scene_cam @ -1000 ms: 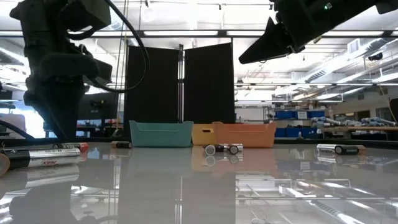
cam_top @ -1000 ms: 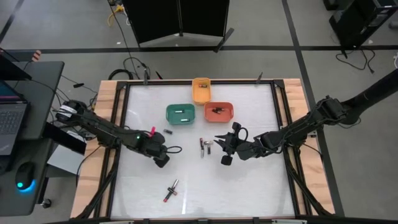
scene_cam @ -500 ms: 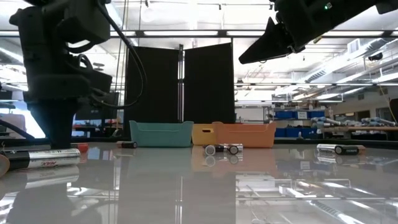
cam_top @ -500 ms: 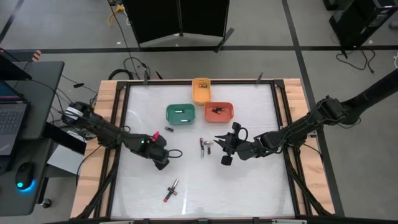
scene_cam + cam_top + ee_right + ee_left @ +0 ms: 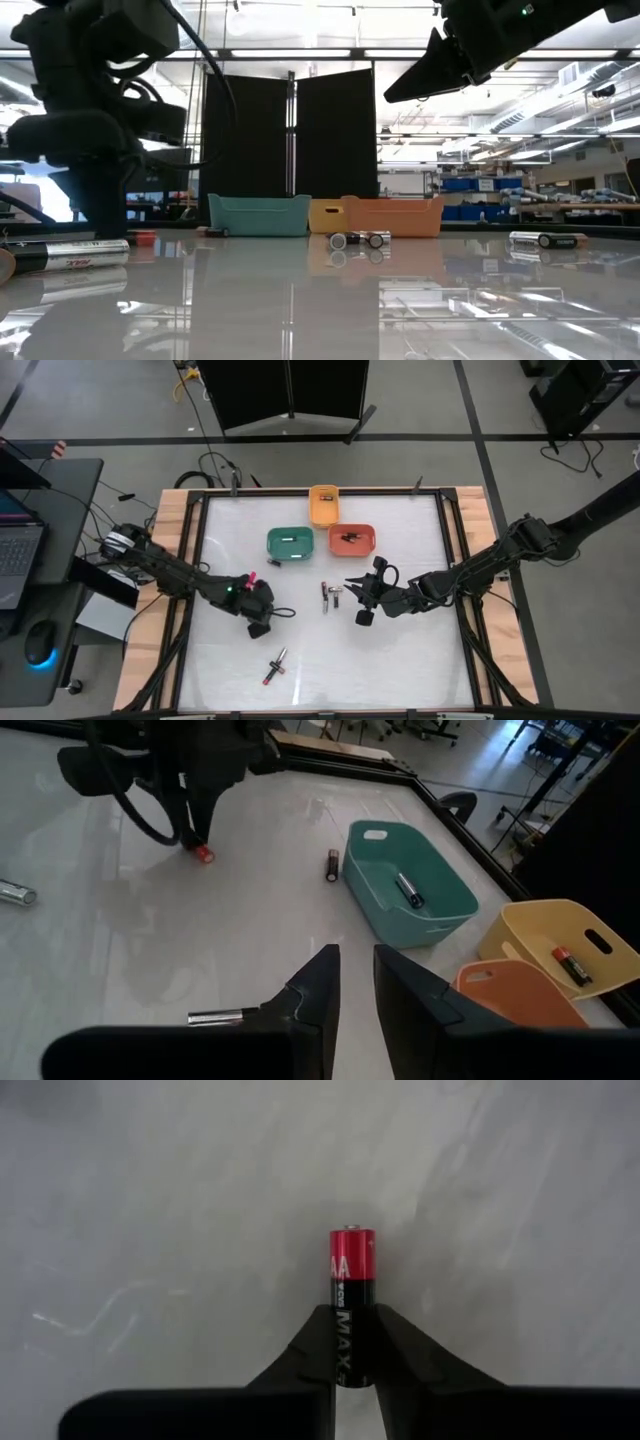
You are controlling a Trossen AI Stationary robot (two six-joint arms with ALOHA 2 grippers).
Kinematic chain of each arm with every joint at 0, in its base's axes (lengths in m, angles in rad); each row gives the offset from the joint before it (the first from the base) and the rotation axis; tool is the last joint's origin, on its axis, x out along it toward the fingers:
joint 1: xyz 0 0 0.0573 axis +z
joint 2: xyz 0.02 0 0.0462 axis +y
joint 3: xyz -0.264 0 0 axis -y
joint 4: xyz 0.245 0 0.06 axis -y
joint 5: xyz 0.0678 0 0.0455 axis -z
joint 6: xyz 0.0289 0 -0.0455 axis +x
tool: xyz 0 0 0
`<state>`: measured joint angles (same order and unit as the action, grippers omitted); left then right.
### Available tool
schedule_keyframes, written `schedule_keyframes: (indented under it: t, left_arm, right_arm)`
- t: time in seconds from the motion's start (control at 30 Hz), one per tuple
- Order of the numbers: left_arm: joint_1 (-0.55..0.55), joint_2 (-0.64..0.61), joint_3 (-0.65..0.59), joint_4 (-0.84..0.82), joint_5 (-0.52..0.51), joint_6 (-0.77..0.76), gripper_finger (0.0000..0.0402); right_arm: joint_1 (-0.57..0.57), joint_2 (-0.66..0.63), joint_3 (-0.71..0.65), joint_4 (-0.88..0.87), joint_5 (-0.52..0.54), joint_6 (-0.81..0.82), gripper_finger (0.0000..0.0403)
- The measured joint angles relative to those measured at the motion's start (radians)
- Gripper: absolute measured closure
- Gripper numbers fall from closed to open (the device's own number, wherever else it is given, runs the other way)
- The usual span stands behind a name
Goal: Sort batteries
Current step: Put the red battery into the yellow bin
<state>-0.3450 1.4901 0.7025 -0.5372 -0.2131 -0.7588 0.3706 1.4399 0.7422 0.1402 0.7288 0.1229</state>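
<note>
My left gripper point(image 5: 352, 1342) is shut on a red-and-black AA battery point(image 5: 351, 1270) at the table's middle left, which is hidden under the gripper in the high view. My right gripper point(image 5: 356, 982) hovers right of centre, its fingers a narrow gap apart with nothing between them; in the high view this gripper point(image 5: 350, 585) is above the table. A small dark battery point(image 5: 271, 563) lies beside the green bin point(image 5: 290, 544). Several batteries point(image 5: 330, 598) lie close together at the centre, and a red-and-silver one point(image 5: 274, 666) lies near the front. My left gripper pinches the battery's black half point(image 5: 350, 1335) between its two fingers. The fingers lie along the battery, and its red end point(image 5: 351, 1250) sticks out past the fingertips. The fingers slant down toward the table, and the red end point(image 5: 145, 238) sits at table level.
An orange bin point(image 5: 351, 539) and a yellow bin point(image 5: 323, 505) stand behind the centre, each holding a battery, as does the green bin. In the low view a long battery point(image 5: 70, 253) lies near left and another point(image 5: 545, 240) lies right. The wooden table frame point(image 5: 180, 560) rims the white top.
My left gripper has moved down a little and closed on the red battery. The small dark battery has slid toward the green bin. My right arm has kept still.
</note>
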Motion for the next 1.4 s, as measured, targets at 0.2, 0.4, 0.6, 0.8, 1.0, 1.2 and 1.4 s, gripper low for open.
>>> schedule_keyframes:
  t: [0.2,0.4,0.6,0.8,1.0,1.2,1.4]
  left_arm:
    - [0.036,-0.003,0.055,-0.037,-0.064,0.102,0.0357]
    - [0.083,-0.004,0.213,-0.142,-0.138,0.233,0.0357]
    - [0.218,-0.005,0.36,-0.177,-0.163,0.403,0.0357]
    - [0.432,-0.006,0.434,-0.14,-0.098,0.579,0.0357]
    - [0.636,0.036,0.516,-0.075,-0.015,0.748,0.0357]
    - [0.752,0.19,0.669,-0.028,0.083,0.874,0.0357]
    - [0.797,0.391,0.847,-0.065,0.176,0.945,0.0357]
  right_arm:
    - [-0.001,0.0,0.0,0.008,0.0,0.0,0.033]
    - [-0.001,0.0,0.0,0.016,0.001,0.004,0.0336]
    - [-0.001,0.0,0.0,0.016,0.001,0.005,0.0342]
    - [-0.001,0.0,0.0,0.016,0.001,0.005,0.0347]
    - [-0.001,0.0,0.0,0.016,0.001,0.005,0.0347]
    - [-0.001,0.0,0.0,0.016,0.002,0.0,0.0349]
    - [0.026,0.0,0.0,-0.02,0.012,0.006,0.0355]
